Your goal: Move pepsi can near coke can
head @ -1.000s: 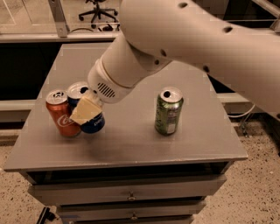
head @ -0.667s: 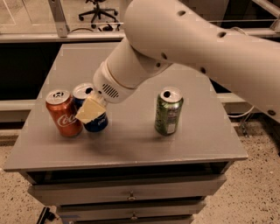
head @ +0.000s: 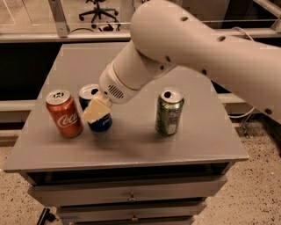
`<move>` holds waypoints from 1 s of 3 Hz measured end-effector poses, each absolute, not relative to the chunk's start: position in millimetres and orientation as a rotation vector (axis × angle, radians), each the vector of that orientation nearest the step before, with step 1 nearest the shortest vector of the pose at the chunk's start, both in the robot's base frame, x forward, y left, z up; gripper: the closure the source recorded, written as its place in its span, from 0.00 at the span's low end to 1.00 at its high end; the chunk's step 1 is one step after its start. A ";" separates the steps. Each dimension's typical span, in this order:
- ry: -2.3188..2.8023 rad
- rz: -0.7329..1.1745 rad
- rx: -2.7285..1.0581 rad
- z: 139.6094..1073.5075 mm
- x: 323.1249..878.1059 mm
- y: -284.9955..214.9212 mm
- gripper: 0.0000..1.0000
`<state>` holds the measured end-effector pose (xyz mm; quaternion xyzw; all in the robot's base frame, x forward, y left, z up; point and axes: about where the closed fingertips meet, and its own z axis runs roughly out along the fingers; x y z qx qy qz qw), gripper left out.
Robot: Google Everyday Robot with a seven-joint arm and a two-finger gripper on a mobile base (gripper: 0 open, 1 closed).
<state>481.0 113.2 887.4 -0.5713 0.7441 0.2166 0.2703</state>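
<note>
Fingers of the gripper (head: 97, 108) are opening at the pepsi can (head: 103, 123). One pale, flat finger (head: 96, 112) is pressed against the can's near side, while the other is hidden behind the can. The can is upright, with its dark blue lower body showing below the finger and part of its silver top showing above and to the left.

Three cans are seen in a row across the middle of the grey tabletop (head: 131, 147). The coke can (head: 65, 115) stands at the left of the frame, upright, with its white lettering turned forward. The pepsi can is placed just to the right of it, and only a narrow gap is seen between the two. The green can (head: 169, 112) stands upright well apart, to the right of centre. A dark opening is seen in each silver top. What is inside the cans cannot be told.

Whether the pepsi can's base rests on the tabletop or is raised slightly cannot be made out.

The gripper is carried by a large white arm (head: 184, 48) that enters from the right edge, rises to a bend near the top and slopes down to the left across the upper half of the frame. Shut drawers (head: 131, 197) are seen beneath the tabletop, along the bottom. Their contents are hidden. An office chair (head: 97, 6) is seen at the upper left.
</note>
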 end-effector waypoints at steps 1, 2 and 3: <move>2.013 0.592 -1.539 883.2 480.3 112.9 0.58; 2.024 0.600 -1.539 881.4 483.2 113.4 0.35; 2.036 0.609 -1.537 880.0 484.9 114.0 0.12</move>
